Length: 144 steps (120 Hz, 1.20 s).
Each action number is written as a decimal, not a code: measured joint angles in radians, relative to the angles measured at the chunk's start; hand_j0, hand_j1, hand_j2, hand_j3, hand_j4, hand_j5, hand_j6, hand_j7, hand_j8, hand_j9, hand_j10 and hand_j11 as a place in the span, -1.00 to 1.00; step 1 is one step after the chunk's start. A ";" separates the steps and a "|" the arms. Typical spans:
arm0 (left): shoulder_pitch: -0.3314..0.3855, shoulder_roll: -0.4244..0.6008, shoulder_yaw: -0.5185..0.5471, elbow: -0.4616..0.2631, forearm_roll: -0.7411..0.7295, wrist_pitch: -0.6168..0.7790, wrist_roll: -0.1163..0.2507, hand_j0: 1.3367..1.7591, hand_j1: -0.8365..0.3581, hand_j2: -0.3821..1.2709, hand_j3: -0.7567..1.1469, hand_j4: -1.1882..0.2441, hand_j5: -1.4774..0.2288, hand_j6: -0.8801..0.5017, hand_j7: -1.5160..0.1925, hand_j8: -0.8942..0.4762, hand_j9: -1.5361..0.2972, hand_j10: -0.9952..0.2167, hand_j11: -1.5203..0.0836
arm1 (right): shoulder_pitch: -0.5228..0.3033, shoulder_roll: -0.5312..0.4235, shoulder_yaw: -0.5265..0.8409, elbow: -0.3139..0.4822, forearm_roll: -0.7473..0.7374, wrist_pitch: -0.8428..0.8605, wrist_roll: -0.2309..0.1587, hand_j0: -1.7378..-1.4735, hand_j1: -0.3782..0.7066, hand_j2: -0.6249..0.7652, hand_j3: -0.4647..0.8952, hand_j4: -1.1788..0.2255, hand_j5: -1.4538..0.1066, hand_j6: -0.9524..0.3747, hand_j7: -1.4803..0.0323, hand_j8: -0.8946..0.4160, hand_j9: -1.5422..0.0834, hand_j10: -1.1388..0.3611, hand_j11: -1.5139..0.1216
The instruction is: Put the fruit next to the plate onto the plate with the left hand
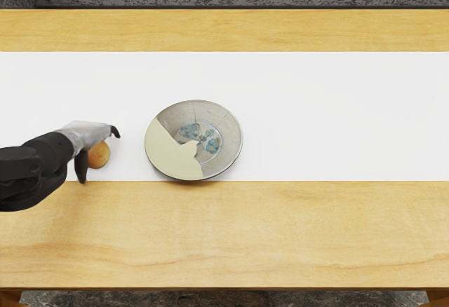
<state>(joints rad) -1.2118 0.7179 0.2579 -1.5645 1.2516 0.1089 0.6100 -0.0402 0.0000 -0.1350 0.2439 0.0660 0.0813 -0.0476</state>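
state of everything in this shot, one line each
fruit: lying on the white strip, left of the plate and apart from it, partly covered by the left hand
plate: upright on the strip, no fruit on it
left hand: over the fruit; grip cannot be told
right hand: not in view

Small orange-brown fruit (100,155) lies near the grey patterned plate (236,143).
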 joint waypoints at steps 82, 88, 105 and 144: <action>0.002 0.009 -0.002 -0.018 0.049 0.031 0.001 0.52 0.15 -0.44 -0.20 0.06 0.08 -0.34 0.12 -0.32 0.07 -0.06 0.21 | 0.002 0.000 0.000 0.000 0.000 0.000 0.000 -0.40 -0.92 -0.10 -0.32 0.66 0.84 0.42 0.94 0.35 0.88 0.50 0.83; 0.002 0.009 -0.002 -0.019 0.049 0.031 0.001 0.52 0.12 -0.43 -0.20 0.04 0.06 -0.37 0.10 -0.34 0.05 -0.09 0.18 | 0.002 0.000 0.000 0.000 0.000 0.000 0.000 -0.40 -0.92 -0.10 -0.32 0.66 0.84 0.42 0.94 0.35 0.88 0.50 0.83; 0.002 0.015 -0.002 -0.021 0.049 0.031 0.001 0.51 0.07 -0.44 -0.20 -0.03 -0.03 -0.35 0.01 -0.29 -0.03 -0.17 0.09 | 0.002 0.000 0.000 0.000 0.000 0.000 0.000 -0.40 -0.92 -0.10 -0.32 0.66 0.84 0.42 0.94 0.35 0.88 0.50 0.83; 0.002 0.029 -0.002 -0.026 0.052 0.032 0.002 0.49 0.06 -0.37 -0.20 -0.14 -0.24 -0.26 -0.19 -0.21 -0.23 -0.25 -0.14 | 0.008 0.000 0.000 0.000 0.000 0.000 0.000 -0.40 -0.92 -0.10 -0.32 0.66 0.84 0.42 0.94 0.35 0.88 0.50 0.83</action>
<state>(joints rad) -1.2103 0.7470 0.2561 -1.5902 1.3033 0.1405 0.6115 -0.0318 0.0000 -0.1350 0.2439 0.0660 0.0813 -0.0476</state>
